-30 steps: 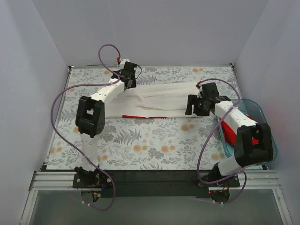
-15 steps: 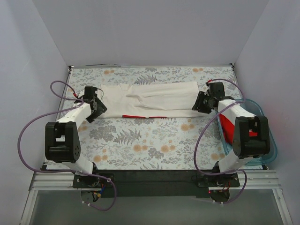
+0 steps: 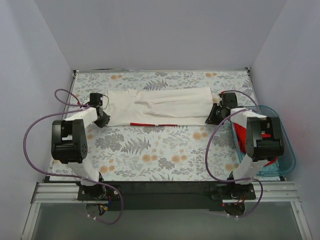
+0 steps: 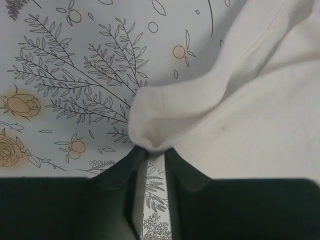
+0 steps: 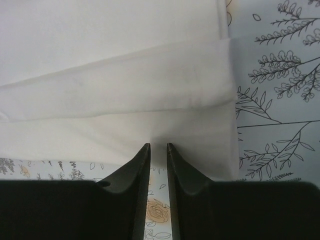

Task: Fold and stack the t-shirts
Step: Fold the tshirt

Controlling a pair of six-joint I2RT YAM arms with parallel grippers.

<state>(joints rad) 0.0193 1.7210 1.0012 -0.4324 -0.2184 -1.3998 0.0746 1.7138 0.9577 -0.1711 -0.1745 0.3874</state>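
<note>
T-shirt (image 3: 165, 105), white, folded strip, long axis left to right

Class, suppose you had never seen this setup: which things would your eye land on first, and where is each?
A long white t-shirt stretches across the far half of the flowered table, with red print peeking from its near edge. The left pincer and right pincer each pinch one end of it. At the right edge, a blue tub holds red cloth.
</note>
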